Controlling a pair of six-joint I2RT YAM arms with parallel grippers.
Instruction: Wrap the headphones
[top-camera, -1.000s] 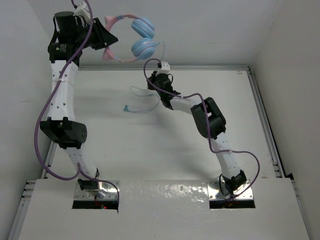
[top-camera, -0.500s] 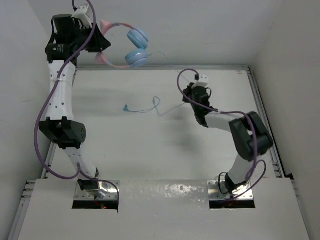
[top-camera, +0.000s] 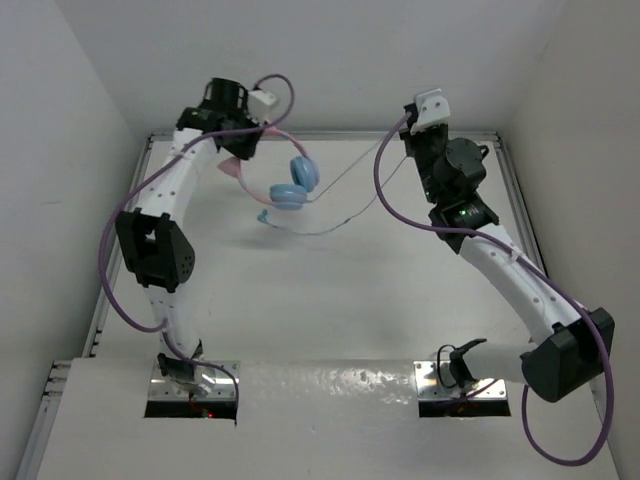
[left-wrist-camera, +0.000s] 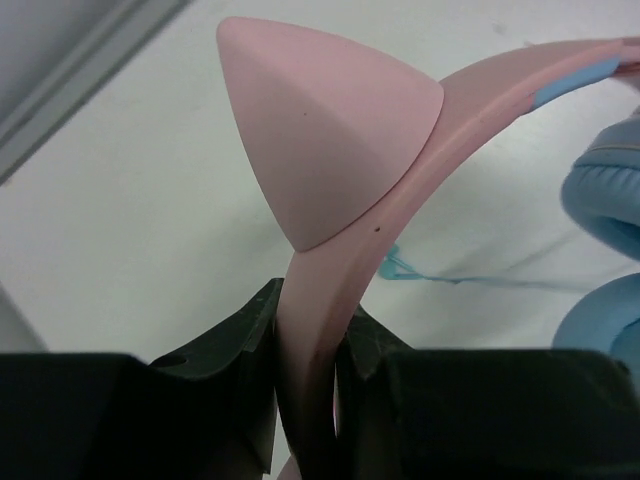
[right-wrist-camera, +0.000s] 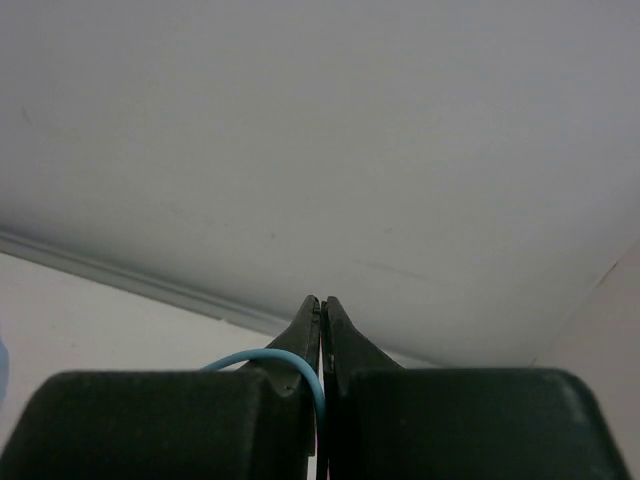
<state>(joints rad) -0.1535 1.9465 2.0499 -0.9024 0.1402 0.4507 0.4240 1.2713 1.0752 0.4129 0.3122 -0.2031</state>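
Note:
The headphones (top-camera: 293, 186) hang above the table's back left, with two light blue ear cups (left-wrist-camera: 606, 200) and a pink headband (left-wrist-camera: 480, 85) with a cat ear (left-wrist-camera: 320, 130). My left gripper (top-camera: 240, 148) is shut on the headband, which stands pinched between its jaws in the left wrist view (left-wrist-camera: 312, 315). The thin teal cable (top-camera: 352, 172) runs from the cups up and right to my right gripper (top-camera: 412, 135). That gripper is raised near the back wall and shut on the cable (right-wrist-camera: 300, 362), with fingertips together (right-wrist-camera: 321, 305). A second strand sags to the cable's end (top-camera: 265, 217) under the cups.
White walls enclose the table on the left, back and right. A metal rail (top-camera: 500, 150) runs along the table's back and right edges. Thick purple robot cables (top-camera: 385, 190) loop beside both arms. The arm bases (top-camera: 190, 375) sit at the near edge.
My left arm has swung the headphones down and right, from high by the back wall to lower down, still well above the table. My right arm has risen and moved back right, lifting the cable.

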